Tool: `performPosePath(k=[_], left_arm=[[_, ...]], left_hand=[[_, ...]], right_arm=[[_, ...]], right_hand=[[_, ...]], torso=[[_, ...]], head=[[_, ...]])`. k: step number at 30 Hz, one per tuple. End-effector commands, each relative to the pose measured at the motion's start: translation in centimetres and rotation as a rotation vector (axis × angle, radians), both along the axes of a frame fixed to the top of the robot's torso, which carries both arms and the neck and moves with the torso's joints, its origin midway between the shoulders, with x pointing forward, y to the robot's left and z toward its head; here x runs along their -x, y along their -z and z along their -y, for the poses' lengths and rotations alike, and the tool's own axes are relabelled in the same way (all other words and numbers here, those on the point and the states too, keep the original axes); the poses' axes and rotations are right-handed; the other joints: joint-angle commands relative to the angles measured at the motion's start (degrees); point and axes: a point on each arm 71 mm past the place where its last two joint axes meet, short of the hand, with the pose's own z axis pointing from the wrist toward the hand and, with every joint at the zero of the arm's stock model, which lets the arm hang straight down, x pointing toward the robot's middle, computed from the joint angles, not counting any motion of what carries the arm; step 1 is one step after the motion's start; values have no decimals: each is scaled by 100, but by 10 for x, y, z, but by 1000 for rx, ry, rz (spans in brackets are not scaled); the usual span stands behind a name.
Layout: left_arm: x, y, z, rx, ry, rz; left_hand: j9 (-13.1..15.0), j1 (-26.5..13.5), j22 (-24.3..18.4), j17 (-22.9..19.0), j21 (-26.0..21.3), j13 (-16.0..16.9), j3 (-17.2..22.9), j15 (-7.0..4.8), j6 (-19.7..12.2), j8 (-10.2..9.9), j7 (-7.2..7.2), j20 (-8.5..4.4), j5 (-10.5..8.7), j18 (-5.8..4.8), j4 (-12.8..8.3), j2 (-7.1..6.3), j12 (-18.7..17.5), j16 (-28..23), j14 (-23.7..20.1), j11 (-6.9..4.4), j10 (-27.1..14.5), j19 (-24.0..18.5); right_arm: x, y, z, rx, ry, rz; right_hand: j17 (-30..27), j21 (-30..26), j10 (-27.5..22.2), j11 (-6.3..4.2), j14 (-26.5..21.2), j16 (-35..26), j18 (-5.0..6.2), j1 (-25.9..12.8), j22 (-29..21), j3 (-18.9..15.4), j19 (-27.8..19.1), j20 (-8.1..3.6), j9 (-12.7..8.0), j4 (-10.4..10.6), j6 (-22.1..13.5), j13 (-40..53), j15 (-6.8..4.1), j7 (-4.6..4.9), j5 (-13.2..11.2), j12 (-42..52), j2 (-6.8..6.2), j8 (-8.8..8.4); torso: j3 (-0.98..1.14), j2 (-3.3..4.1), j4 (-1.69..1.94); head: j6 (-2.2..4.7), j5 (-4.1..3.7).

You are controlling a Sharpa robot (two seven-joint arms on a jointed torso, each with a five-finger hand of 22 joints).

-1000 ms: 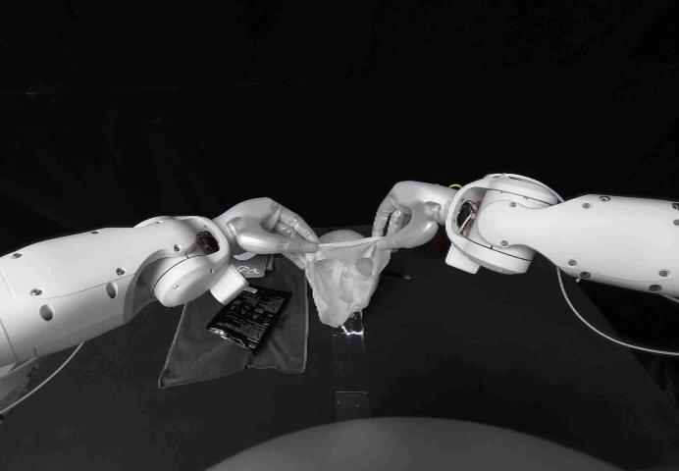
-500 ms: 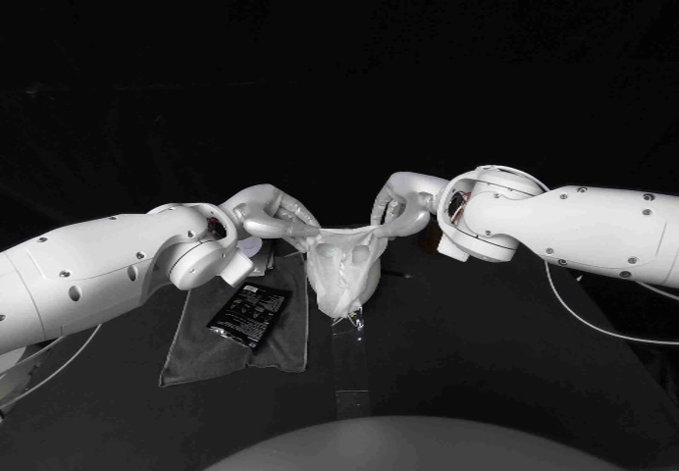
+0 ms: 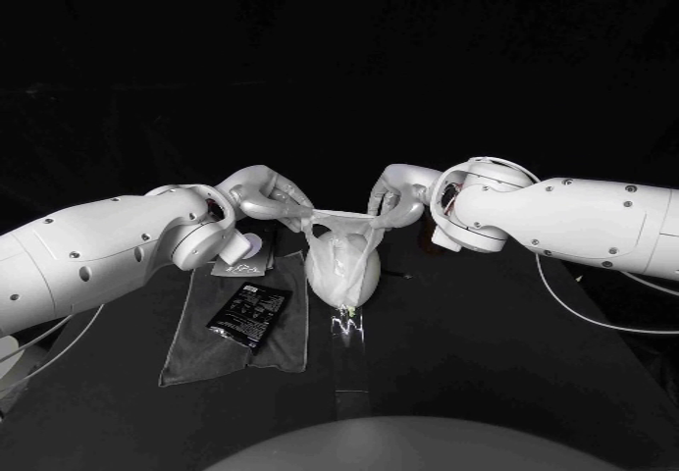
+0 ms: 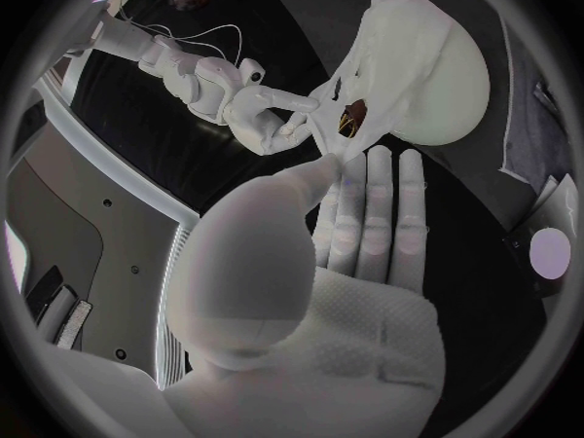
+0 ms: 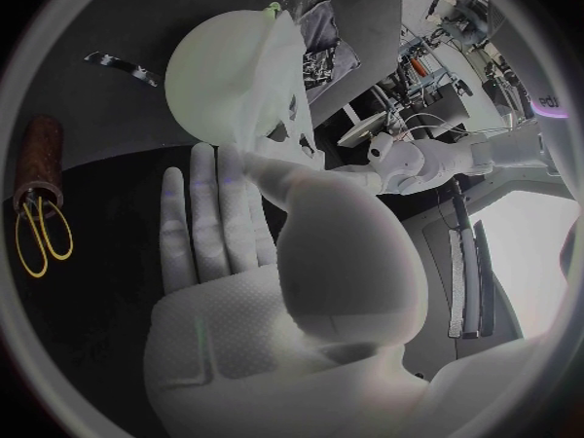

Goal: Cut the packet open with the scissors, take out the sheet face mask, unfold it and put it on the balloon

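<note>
Face mask: the sheet (image 3: 344,257) is spread out, its top edge pulled taut between the two hands just above the balloon (image 5: 213,73), and the rest curves down the balloon's front.
Left hand: the left hand (image 3: 266,203) pinches one top corner of the mask, on the left arm's side of the balloon.
Right hand: the right hand (image 3: 399,201) pinches the opposite corner, on the far side of the balloon from the left hand.
Change: a second ago the mask hung limp and creased between the hands. Both hands have since pushed forward, and the sheet now looks smooth and rounded against the balloon.
Meaning: cutting, extracting and unfolding appear done, and the placing is likely in its closing stage. What seems left is to settle the top edge onto the balloon and let go.
Packet: the dark packet (image 3: 249,314) lies on a grey cloth (image 3: 198,343) on the counter (image 3: 481,373), near the balloon on the left arm's side.
Scissors: the yellow-handled scissors (image 5: 40,232) rest well apart from the balloon, untouched.
</note>
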Motion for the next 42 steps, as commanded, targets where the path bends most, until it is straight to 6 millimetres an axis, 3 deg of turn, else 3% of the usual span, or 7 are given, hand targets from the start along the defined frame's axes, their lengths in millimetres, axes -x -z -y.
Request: performPosePath(k=[1, 26, 42], left_arm=[[-2, -4, 3, -19, 15, 40], [-15, 2, 18, -100, -21, 14], [-30, 9, 16, -183, -28, 28]], left_hand=[[601, -7, 9, 5, 22, 8, 35, 8, 13, 27, 8, -11, 19, 84, -16, 48, -33, -20, -15, 17, 29, -47], [607, -11, 14, 7, 27, 9, 41, 9, 10, 24, 10, -8, 19, 82, -17, 54, -35, -22, -15, 19, 28, -58], [616, -10, 22, 9, 35, 10, 53, 12, 0, 18, 12, -9, 19, 82, -24, 60, -42, -26, -19, 22, 21, -69]], right_arm=[[-5, -4, 0, 37, -27, 31], [-29, 2, -7, 176, -107, -46], [-45, 4, -9, 118, -31, 9]], right_hand=[[8, -6, -11, -37, 19, -29, 96, -15, 5, -4, 29, -4, 56, -24, 31, 1, -1, -2, 19, -32, 60, 41], [3, -21, -42, -25, -9, -50, 93, -22, 0, 3, 16, 0, 55, -31, 8, -6, 10, 9, 19, -44, 73, 28], [-5, 12, -96, -6, -54, -87, 96, -48, 18, -16, 92, 4, 62, -32, -34, -15, 24, 28, 17, -50, 96, 14]], torso=[[-1, 3, 5], [-3, -4, 2], [-2, 17, 3]], head=[[-4, -7], [-11, -14], [1, -4]])
